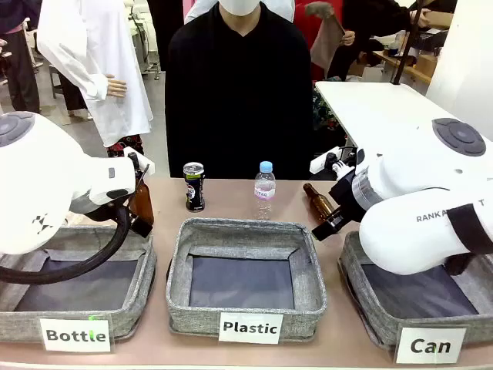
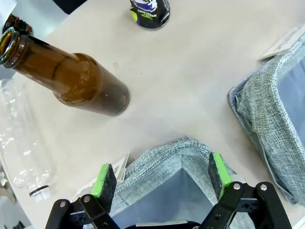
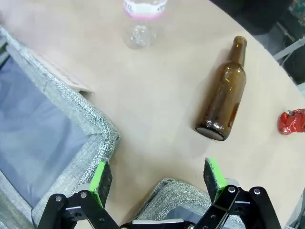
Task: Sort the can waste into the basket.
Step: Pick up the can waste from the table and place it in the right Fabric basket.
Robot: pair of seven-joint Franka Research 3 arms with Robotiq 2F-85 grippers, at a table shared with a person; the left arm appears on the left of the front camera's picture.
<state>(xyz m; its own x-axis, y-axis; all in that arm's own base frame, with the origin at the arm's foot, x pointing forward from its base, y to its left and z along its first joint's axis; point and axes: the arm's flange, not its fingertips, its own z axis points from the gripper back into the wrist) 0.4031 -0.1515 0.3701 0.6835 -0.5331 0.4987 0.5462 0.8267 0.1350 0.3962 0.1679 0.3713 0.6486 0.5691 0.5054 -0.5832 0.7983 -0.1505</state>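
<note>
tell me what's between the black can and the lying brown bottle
A clear plastic bottle stands between the black can and the brown bottle, in the front view.

Upright can [image 1: 194, 187] behind the middle basket [image 1: 246, 229] (Can basket [image 1: 360, 297] rightmost)

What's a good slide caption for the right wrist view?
Open right hand hovers over a corner of a grey fabric basket, facing a lying brown glass bottle and a crushed red can.
</note>
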